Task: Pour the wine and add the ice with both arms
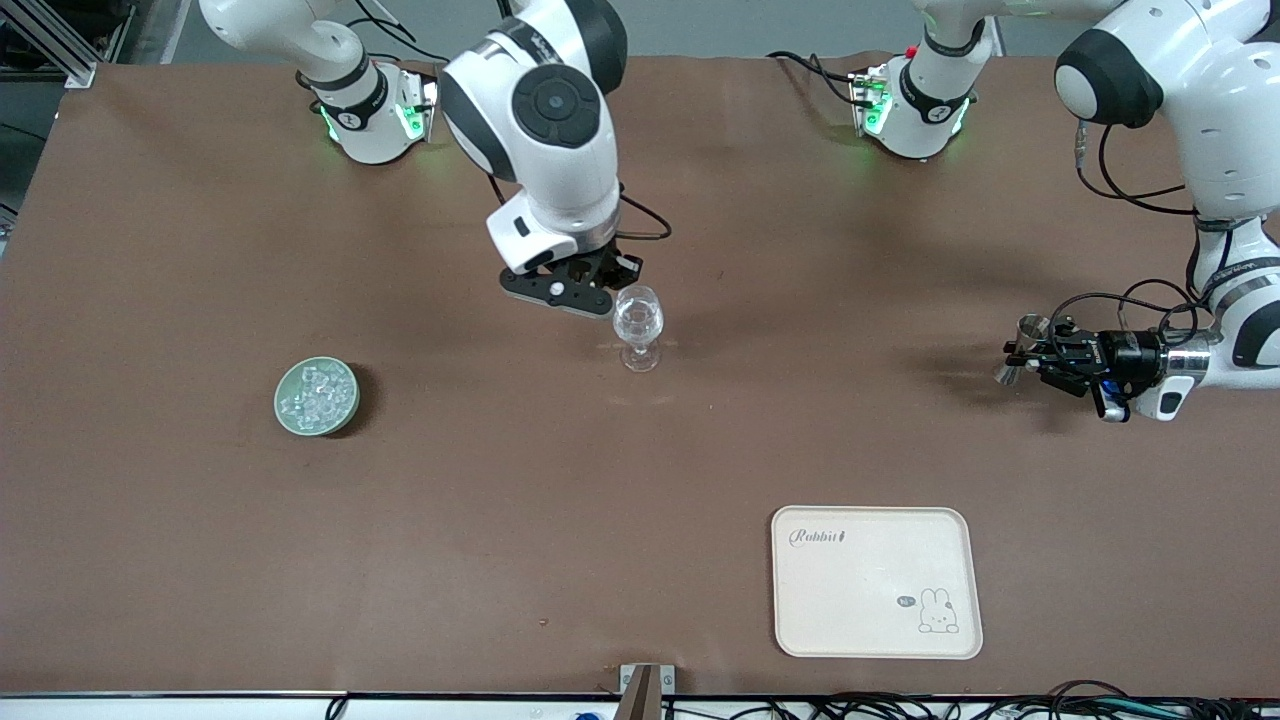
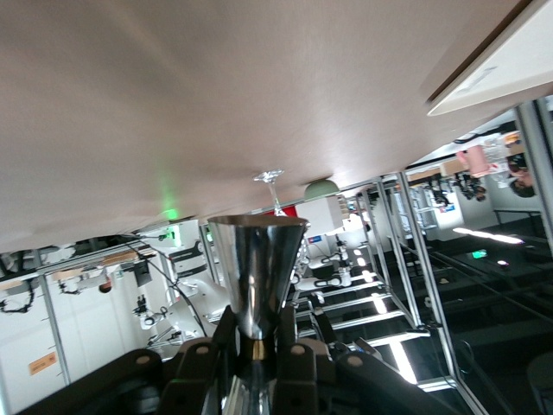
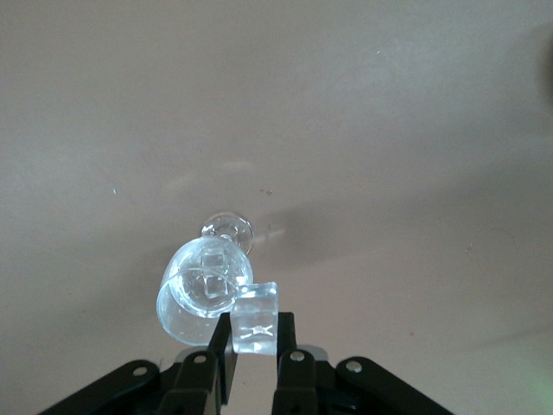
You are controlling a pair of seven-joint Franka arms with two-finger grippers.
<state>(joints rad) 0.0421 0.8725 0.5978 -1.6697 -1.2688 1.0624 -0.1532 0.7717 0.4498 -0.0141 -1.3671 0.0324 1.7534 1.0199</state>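
Bare table (image 1: 700,450) between dish (image 1: 317,397) and tray (image 1: 875,581).

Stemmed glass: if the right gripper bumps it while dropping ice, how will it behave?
The stemmed glass is probably tippy: a tall bowl on a thin stem and small foot. It looks thin and clear, so likely fragile. The right gripper, holding an ice cube, hangs close over its rim, so a nudge seems plausible.

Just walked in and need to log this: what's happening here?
The right gripper holds an ice cube just above the stemmed glass, which already has ice in it. The left gripper, near its own end of the table, holds the metal jigger on its side. More ice sits in the green dish.
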